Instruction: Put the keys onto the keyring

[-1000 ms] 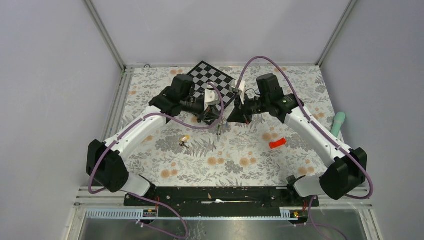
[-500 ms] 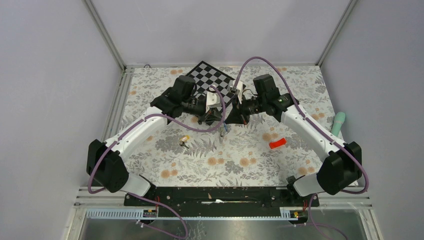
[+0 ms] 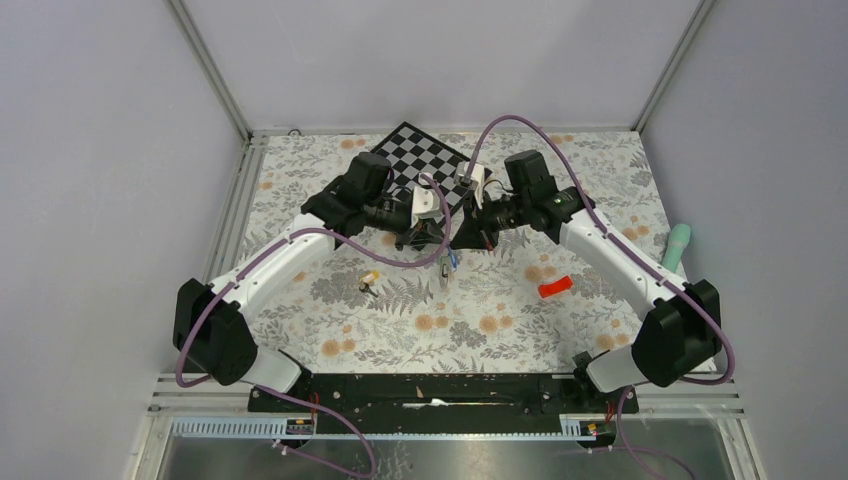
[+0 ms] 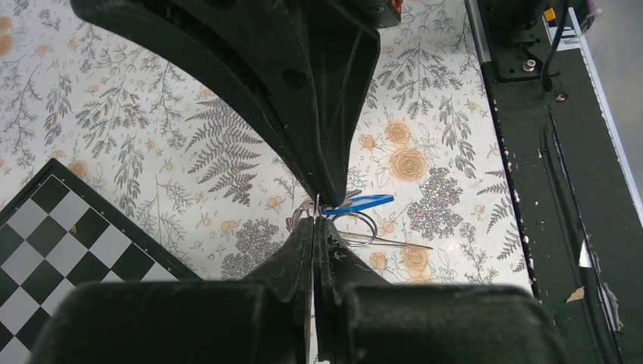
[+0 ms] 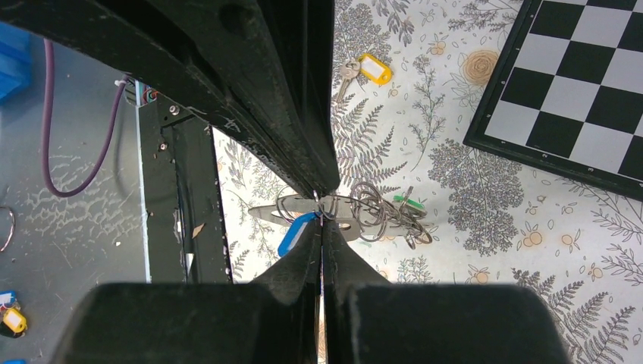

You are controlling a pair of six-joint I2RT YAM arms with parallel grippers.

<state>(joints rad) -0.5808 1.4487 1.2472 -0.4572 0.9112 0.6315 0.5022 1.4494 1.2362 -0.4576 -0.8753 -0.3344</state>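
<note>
In the top view, a key with a yellow tag [image 3: 369, 279] lies alone on the floral table [image 3: 480, 320], left of centre. Right of it, the left gripper [image 3: 425, 234] and the right gripper [image 3: 468, 236] meet nose to nose just below the checkerboard [image 3: 420, 158]. The keyring [image 3: 446, 264] sits directly under that meeting point, seen here only as a thin grey sliver with a speck of blue. Further right lie a red piece [image 3: 555, 287] and a mint-green object [image 3: 677, 247] at the table's edge.

The left wrist view shows its fingers pressed together, tips at a small metal loop. A blue tag [image 4: 365, 202] and a thin wire ring [image 4: 356, 224] lie just right of them.

The right wrist view gives the most detail. The keyring [image 5: 261, 213] is a flat grey elongated loop. A blue-tagged key [image 5: 296, 233] lies against it, with a tangle of split rings [image 5: 373, 206] and a green tag [image 5: 409, 202] to its right. The right fingers are also pressed together, tips at the middle of this bundle. Which piece either gripper nips cannot be told.
</note>
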